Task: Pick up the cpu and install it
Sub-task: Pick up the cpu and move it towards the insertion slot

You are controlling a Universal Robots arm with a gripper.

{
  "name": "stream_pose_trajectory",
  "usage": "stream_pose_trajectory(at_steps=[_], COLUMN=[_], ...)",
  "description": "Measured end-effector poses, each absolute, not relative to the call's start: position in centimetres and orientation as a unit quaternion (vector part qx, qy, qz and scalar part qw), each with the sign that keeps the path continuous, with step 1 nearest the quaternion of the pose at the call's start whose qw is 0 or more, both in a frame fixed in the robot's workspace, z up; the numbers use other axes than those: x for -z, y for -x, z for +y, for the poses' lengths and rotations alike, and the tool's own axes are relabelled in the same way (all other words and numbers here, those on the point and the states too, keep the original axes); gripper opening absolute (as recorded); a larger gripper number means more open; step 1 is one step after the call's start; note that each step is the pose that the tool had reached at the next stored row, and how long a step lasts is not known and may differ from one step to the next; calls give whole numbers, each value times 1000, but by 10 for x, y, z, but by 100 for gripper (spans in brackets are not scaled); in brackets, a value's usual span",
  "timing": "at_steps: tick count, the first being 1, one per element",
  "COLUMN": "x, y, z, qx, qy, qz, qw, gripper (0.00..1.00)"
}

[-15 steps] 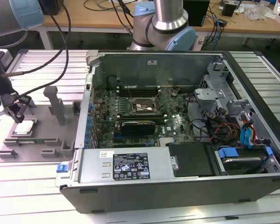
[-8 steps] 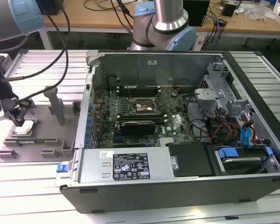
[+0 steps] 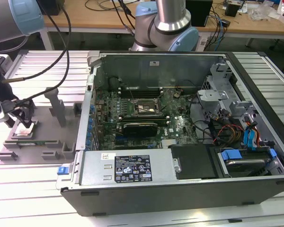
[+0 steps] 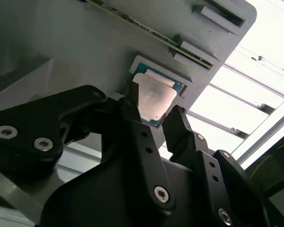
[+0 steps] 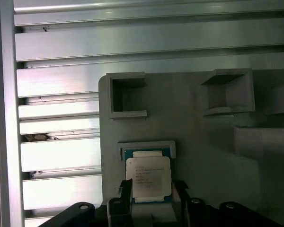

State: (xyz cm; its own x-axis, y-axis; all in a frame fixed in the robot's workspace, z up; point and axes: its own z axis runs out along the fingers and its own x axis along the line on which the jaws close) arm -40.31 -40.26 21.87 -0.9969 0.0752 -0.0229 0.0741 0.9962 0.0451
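While the cpu [image 5: 147, 176] is lying in the grey holder [image 5: 203, 137] recess, the gripper [image 5: 152, 188] is straddling it, fingers apart. Pick step is likely underway, calling for even closure on opposite edges.

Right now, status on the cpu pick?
Pincer at the cpu. It sits in grey holder, not lifted. No obstruction seen.

arm [image 3: 19, 19] at exterior view's left | gripper [image 3: 19, 116] low, aimed dwn
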Motion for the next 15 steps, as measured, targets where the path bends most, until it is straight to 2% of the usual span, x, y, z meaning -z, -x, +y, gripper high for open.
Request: stream_pose_trajectory(at_steps=[1, 10, 11, 15], x=[-219, -218, -218, -212], y=[403, 403, 403, 402], z=[-403, -403, -403, -403], qx=[-22, -22, -22, -21], qy=[-37, -37, -37, -37], qz=[999, 999, 999, 999], qw=[12, 12, 12, 8], gripper=[55, 55, 62, 62])
